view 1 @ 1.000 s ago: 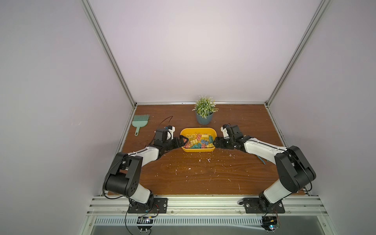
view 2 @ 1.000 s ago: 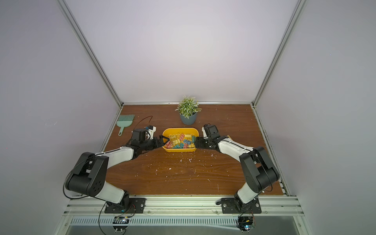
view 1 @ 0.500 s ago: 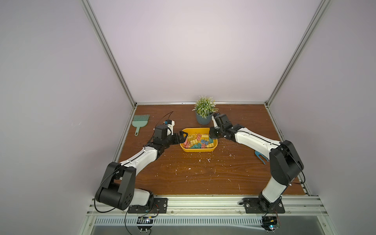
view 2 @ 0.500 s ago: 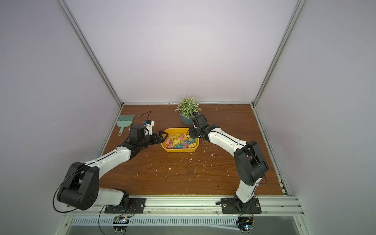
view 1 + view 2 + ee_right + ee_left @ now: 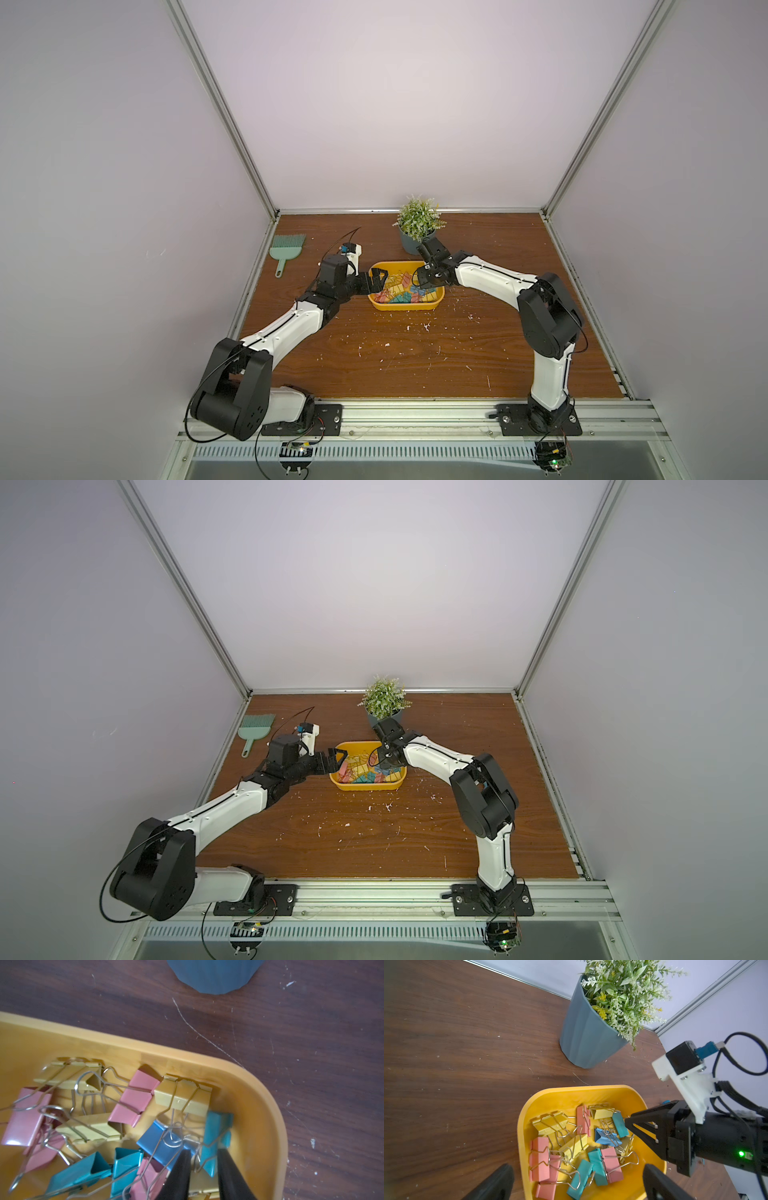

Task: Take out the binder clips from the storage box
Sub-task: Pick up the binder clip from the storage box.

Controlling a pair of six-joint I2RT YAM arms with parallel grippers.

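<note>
The yellow storage box point(image 5: 405, 307) point(image 5: 365, 788) lies mid-table with several pastel binder clips point(image 5: 581, 1147) tangled in it. My right gripper point(image 5: 204, 1159) point(image 5: 417, 282) reaches down into the box's right end. Its two black fingers point(image 5: 226, 1167) are closed narrowly on the end of a teal binder clip point(image 5: 216, 1132) and its wire handle, next to a blue clip point(image 5: 158, 1142). My left gripper point(image 5: 577, 1167) point(image 5: 380, 279) hangs wide open over the box's left end, holding nothing. Pink and teal clips lie below its fingers.
A grey-blue plant pot point(image 5: 417, 232) point(image 5: 587, 1039) stands just behind the box, close to my right wrist. A green hand brush point(image 5: 286, 249) lies at the back left. Small white crumbs point(image 5: 415, 328) dot the wooden table in front of the box.
My right arm swung from beside the box to over its right end, and its jaws narrowed onto the teal clip. My left arm rose; its open gripper is over the left rim.
</note>
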